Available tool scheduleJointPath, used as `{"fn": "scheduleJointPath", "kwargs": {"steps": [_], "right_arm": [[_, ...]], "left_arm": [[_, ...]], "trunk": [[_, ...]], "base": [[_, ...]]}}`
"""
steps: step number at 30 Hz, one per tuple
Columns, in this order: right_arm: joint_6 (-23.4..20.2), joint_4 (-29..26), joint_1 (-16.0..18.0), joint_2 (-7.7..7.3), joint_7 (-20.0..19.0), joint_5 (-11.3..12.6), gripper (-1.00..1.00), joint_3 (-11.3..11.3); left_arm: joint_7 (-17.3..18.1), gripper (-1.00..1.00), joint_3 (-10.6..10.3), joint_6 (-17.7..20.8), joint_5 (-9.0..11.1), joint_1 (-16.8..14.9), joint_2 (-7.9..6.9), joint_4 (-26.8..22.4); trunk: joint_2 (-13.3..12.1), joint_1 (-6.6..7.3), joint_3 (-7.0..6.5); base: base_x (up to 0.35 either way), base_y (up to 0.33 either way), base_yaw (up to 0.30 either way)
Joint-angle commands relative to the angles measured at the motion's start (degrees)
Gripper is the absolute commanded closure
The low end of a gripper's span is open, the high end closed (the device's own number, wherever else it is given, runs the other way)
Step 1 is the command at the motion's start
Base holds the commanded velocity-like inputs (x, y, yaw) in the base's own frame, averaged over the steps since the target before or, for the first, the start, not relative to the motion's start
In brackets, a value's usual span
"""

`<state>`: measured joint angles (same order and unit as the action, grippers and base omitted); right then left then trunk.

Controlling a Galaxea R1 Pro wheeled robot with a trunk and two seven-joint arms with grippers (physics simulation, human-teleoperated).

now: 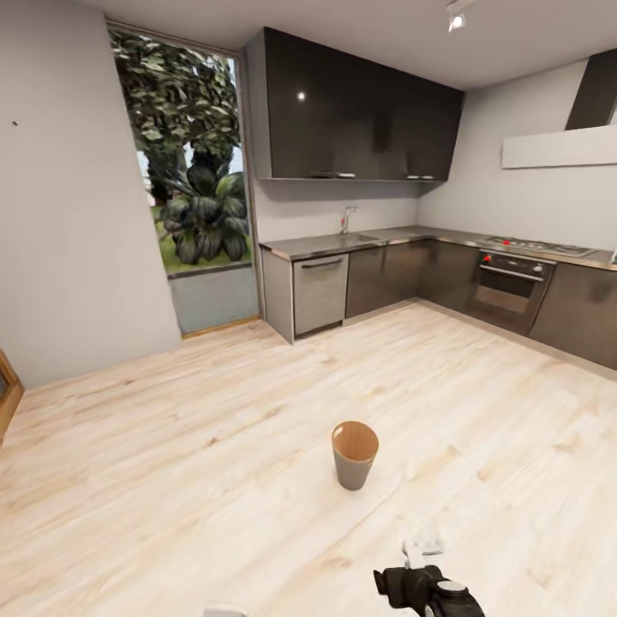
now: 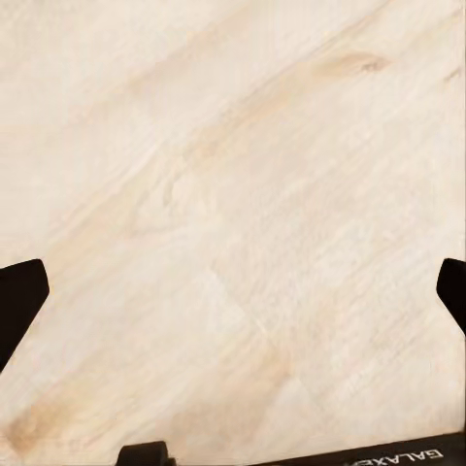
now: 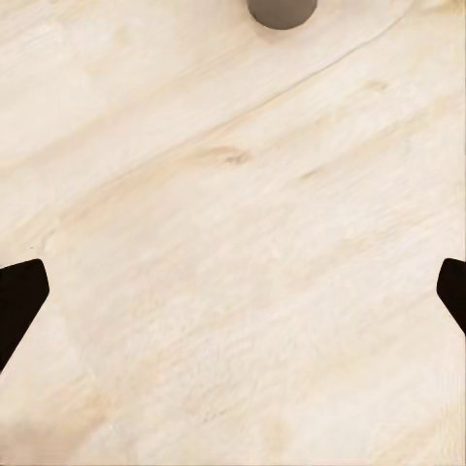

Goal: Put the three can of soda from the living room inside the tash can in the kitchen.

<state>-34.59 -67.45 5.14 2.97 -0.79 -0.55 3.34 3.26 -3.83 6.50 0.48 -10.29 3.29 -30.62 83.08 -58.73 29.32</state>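
Both claws gape wide: the left gripper (image 2: pixel 233 291) over bare wood floor (image 2: pixel 243 175), the right gripper (image 3: pixel 233 291) likewise — nothing between their fingers. Ahead, the tash can (image 1: pixel 355 454) stands upright on the kitchen planks, well short of the dark cabinets (image 1: pixel 403 274).

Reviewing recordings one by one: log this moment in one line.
place: kitchen | trash can: upright on floor | left tool: open, empty | right tool: open, empty

Left wrist view: pale wood-grain floor (image 2: pixel 233 194) with diagonal plank seams beneath the left hand (image 2: pixel 233 291), whose two dark fingertips (image 2: pixel 19 301) sit at opposite frame edges, spread wide with nothing between them.
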Motion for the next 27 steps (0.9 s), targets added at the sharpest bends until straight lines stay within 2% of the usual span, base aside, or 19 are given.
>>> {"fn": "scheduleJointPath", "kwargs": {"steps": [1, 2, 6, 11, 23, 27], "right_arm": [[-1.01, -1.21, -0.01, -0.02, 0.05, 0.00, -1.00, 0.50], [-2.40, -2.88, 0.01, -0.03, 0.16, 0.01, -1.00, 1.45], [-4.11, -5.45, 0.08, -0.06, 0.30, -0.04, -1.00, 2.99], [-4.60, -6.38, 0.12, -0.12, 0.34, -0.06, -1.00, 3.46], [-5.14, -7.75, 0.13, -0.06, 0.27, 0.05, -1.00, 3.85], [-5.45, -8.57, 0.13, 0.02, 0.27, -0.03, -1.00, 7.47]], "left_arm": [[0.12, -1.00, 0.01, 1.47, 0.01, 0.01, -0.06, -2.17], [0.43, -1.00, 0.03, 3.68, 0.00, 0.01, -0.18, -6.13], [0.89, -1.00, -0.25, 6.74, -0.36, 0.01, -0.28, -12.47], [1.05, -1.00, -0.27, 7.80, -0.45, 0.01, -0.29, -14.12], [1.91, -1.00, -0.17, 7.54, -0.07, -0.07, -0.36, -14.14], [2.00, -1.00, 0.04, 7.69, 0.02, -0.07, -0.38, -14.27]], "trunk": [[0.00, 0.00, 0.10], [0.00, 0.00, 0.19], [0.00, 0.00, 0.53], [0.00, 0.00, 0.90], [0.00, 0.00, 1.08], [0.00, 0.00, 1.09]], "base": [[0.344, 0.000, 0.000], [0.344, 0.000, 0.000], [0.344, 0.047, 0.004], [0.343, 0.082, 0.041], [0.342, 0.014, 0.011], [0.342, 0.001, 0.001]]}}
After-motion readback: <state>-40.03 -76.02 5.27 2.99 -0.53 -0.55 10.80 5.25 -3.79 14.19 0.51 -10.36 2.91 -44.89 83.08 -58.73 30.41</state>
